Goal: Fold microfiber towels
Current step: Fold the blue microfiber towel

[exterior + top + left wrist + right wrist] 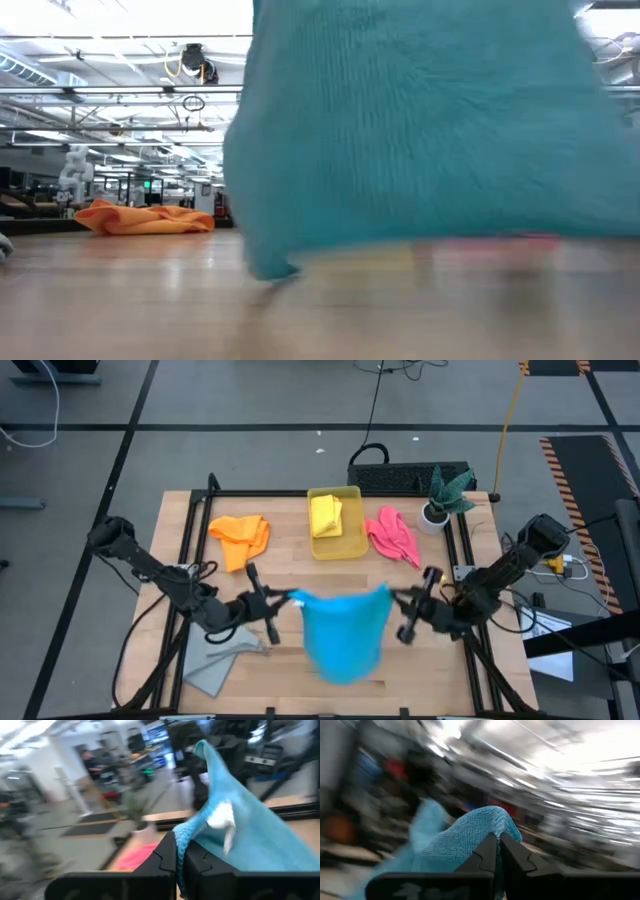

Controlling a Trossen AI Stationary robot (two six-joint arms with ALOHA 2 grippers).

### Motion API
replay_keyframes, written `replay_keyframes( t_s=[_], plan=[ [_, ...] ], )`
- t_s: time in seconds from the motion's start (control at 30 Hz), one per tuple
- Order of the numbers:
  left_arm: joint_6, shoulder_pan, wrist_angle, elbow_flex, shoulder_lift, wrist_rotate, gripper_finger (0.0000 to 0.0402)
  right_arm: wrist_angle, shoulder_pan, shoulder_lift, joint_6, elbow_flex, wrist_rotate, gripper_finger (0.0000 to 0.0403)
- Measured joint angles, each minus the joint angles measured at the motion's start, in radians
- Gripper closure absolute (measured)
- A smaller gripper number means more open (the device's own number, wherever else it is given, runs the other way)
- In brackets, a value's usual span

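The bright blue towel [343,635] hangs spread between my two grippers over the middle of the table; it fills the low view [430,130]. My left gripper [292,598] is shut on its left top corner, my right gripper [393,596] on its right top corner. The orange towel [240,537] lies at the far left, the pink towel [392,536] at the far right. The yellow towel [326,514] lies in the yellow bin [345,547]. The grey towel [218,660] lies crumpled near the front left. My left gripper pinches the blue towel's top corner [186,831] between its two shut fingers, coming level from the table's left. The cloth hangs below, lifted clear of the table. My right gripper pinches the opposite top corner [492,825] between its shut fingers, coming from the table's right, slanting a little upward. The top edge sags slightly between the two holds.
A potted plant [443,500] stands at the far right corner, beside the pink towel. A black frame [300,493] runs along the table's far edge. Bare wood lies under and in front of the hanging towel.
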Motion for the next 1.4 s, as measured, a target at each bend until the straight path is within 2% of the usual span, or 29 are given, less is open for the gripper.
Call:
replay_keyframes(
  t_s=[0.1,0.33,0.47,0.53,0.63,0.77,0.87,0.97,1.07,1.2,1.3,1.4],
  plan=[
    [0.052,0.056,-0.011,0.0,0.002,-0.034,0.0396,0.002,-0.048,-0.021,-0.133,0.0,0.061,0.0399],
    [0.299,0.117,0.058,0.0,0.001,-0.045,0.0398,-0.001,-0.12,-0.034,-0.363,0.0,0.067,0.0399],
    [0.356,0.095,0.009,0.0,0.001,-0.044,0.0398,-0.029,-0.107,-0.035,-0.373,-0.001,0.063,0.0401],
    [0.29,0.078,-0.041,0.0,0.001,-0.003,0.0398,-0.075,-0.091,-0.035,-0.296,-0.014,0.063,0.0401],
    [0.173,0.048,-0.136,0.0,0.001,0.118,0.0396,-0.212,-0.047,-0.035,-0.125,-0.044,0.063,0.0401],
    [0.007,-0.007,-0.222,0.0,0.002,0.287,0.0398,-0.417,0.027,-0.035,0.191,-0.082,0.053,0.0401],
    [-0.092,-0.041,-0.286,0.0,0.023,0.414,0.0395,-0.551,0.056,-0.035,0.435,-0.127,-0.059,0.0401],
    [-0.16,-0.06,-0.314,0.0,0.078,0.503,0.0398,-0.601,0.038,-0.027,0.657,-0.193,-0.208,0.0401],
    [-0.223,-0.059,-0.294,0.0,0.169,0.526,0.0394,-0.607,0.0,0.013,0.854,-0.258,-0.307,0.0398],
    [-0.295,-0.058,-0.273,0.0,0.308,0.546,0.0396,-0.588,-0.03,0.097,0.982,-0.285,-0.446,0.0386],
    [-0.363,-0.059,-0.248,0.0,0.39,0.588,0.0397,-0.59,-0.034,0.179,1.014,-0.256,-0.545,0.0371],
    [-0.419,-0.06,-0.214,0.0,0.438,0.622,0.0391,-0.59,-0.034,0.266,1.017,-0.207,-0.595,0.035]
  ],
)
